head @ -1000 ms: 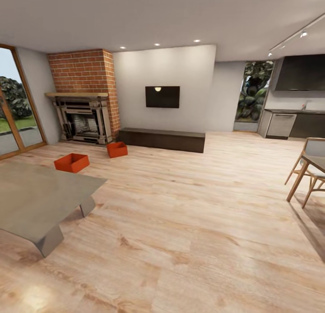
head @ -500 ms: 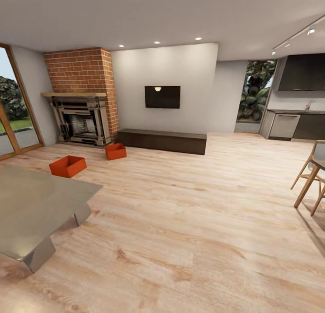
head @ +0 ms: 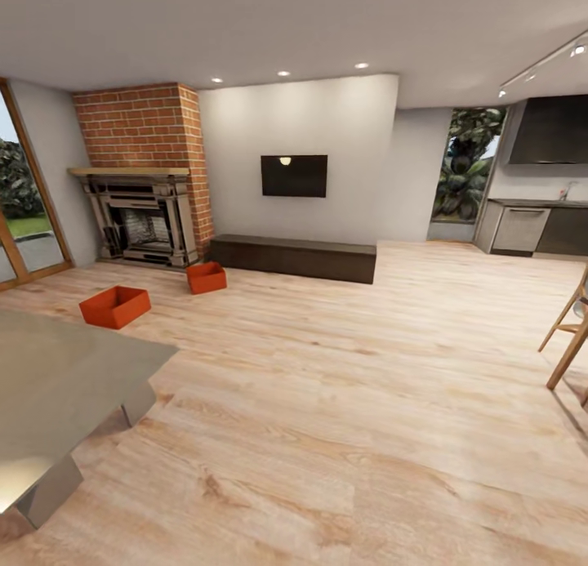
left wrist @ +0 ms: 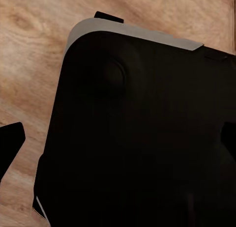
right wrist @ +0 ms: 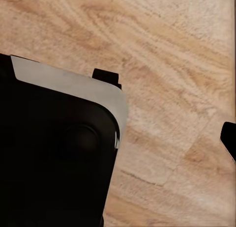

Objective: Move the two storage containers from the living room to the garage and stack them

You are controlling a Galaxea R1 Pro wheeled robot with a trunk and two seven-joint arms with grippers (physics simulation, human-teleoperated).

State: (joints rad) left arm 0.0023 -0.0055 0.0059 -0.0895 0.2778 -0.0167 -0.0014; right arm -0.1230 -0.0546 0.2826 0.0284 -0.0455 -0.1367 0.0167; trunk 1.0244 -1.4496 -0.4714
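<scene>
- Head view: the two storage containers sit on the light wood-plank floor [head: 343,403] of the living room, ahead and to the robot's left. The nearer container [head: 115,306] lies open side up, just beyond the far edge of the grey table [head: 57,386]. The farther container [head: 206,278] rests close to the brick fireplace [head: 143,174] and the end of the low dark bench [head: 294,257] under the wall TV [head: 294,176]. The two are near each other but apart. The nearer one's long axis runs slantwise, from near-left to far-right. Both lie well away, so my judgement is that the coming move is a drive forward and leftward, skirting the table; the left arm would then be the closer one to the nearer bin.
- Left wrist view: a dark, rounded body with a pale grey rim, likely part of the robot, hangs over the plank floor. Black tips jut in at the left and right edges; the left pincer is wide apart.
- Right wrist view: the same kind of dark body with a grey rim over the planks, and a black sliver [right wrist: 229,138] at the edge. The right pincer's state cannot be told.
</scene>
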